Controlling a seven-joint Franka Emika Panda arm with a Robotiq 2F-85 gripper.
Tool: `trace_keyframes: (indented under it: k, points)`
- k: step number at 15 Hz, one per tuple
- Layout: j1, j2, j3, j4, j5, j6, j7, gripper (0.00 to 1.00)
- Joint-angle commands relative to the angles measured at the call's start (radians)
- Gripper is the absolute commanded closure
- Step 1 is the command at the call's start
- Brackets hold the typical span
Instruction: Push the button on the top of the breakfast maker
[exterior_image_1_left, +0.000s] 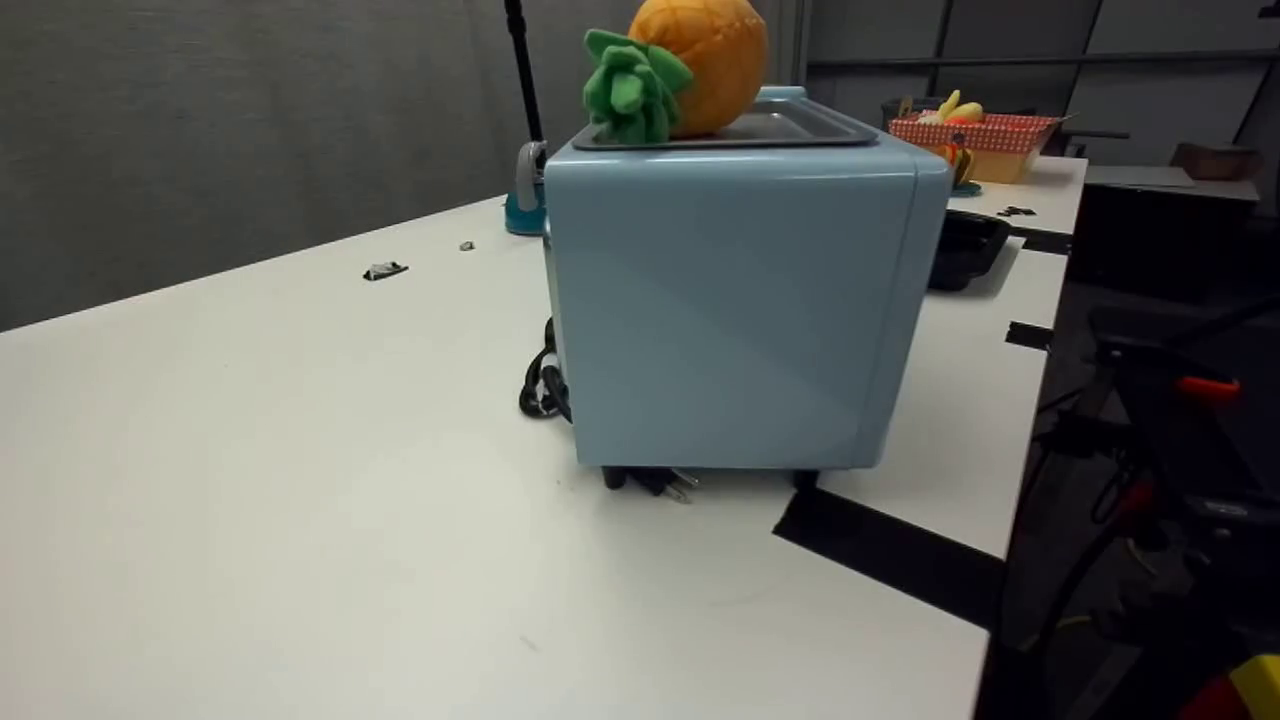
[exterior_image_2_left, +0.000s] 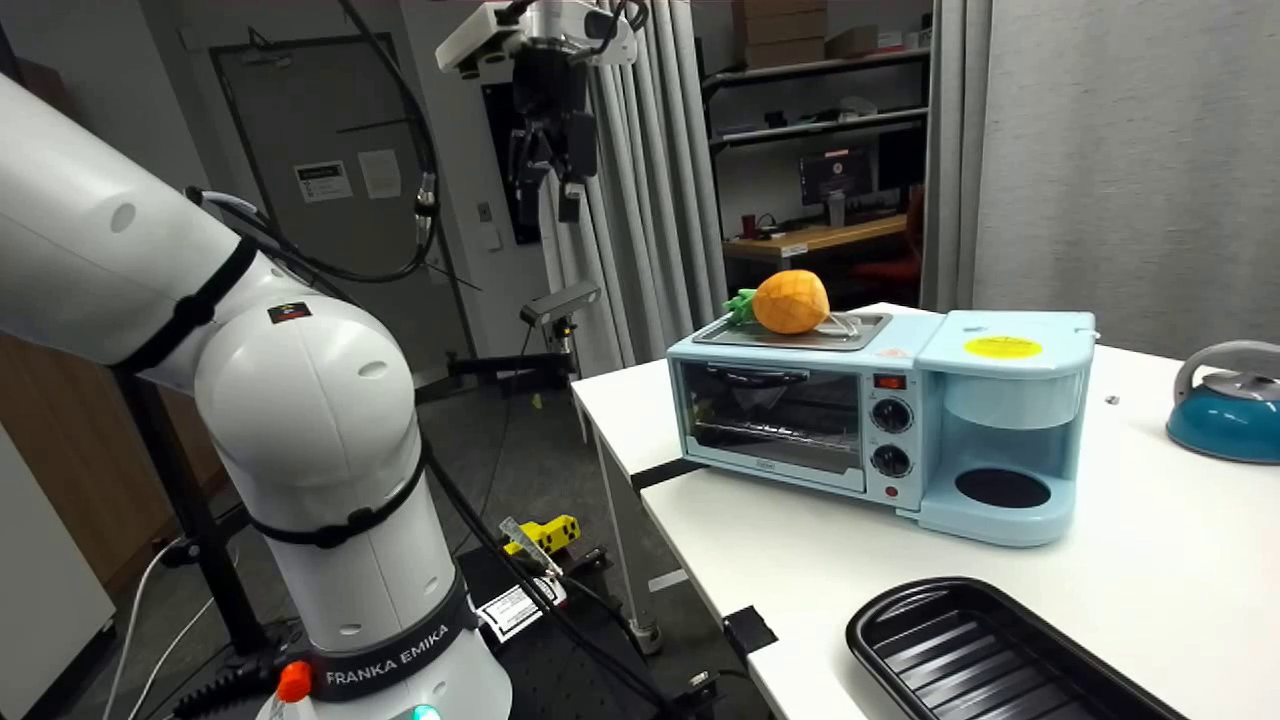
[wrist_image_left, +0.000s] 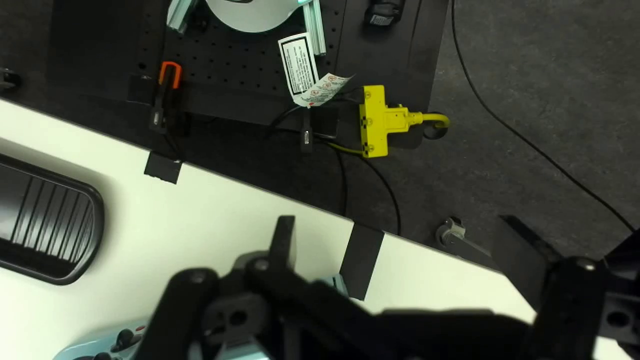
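We had the breakfast maker on the bench, close to the edge facing the robot arm, with its glass door and knobs turned toward that edge. A metal tray lay on its top with a stuffed pineapple resting in it, and a yellow oval showed on the top of its round-fronted end.

Behind it we saw a black cord bunched on the bench, and a plug lay beneath it, between two feet. Black tape ran from beside a foot to the edge on the arm's side. Farther along that edge sat a black pan; a blue kettle stood by the opposite edge, near a grey curtain, and a basket stood toward the far corner.

In the wrist view our gripper had its fingers spread wide, the bench edge showing between them. In an exterior view it hung higher than the breakfast maker and well apart from it.
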Motion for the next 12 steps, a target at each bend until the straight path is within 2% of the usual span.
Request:
trace_keyframes:
  k: [1,6,12]
  points:
    - [-0.010,0.000,0.006,0.002,0.003,-0.003,-0.005,0.00]
    - [-0.017,-0.003,0.002,0.001,-0.009,0.007,-0.008,0.00]
    - [-0.071,-0.008,-0.038,0.014,-0.094,0.054,-0.009,0.00]
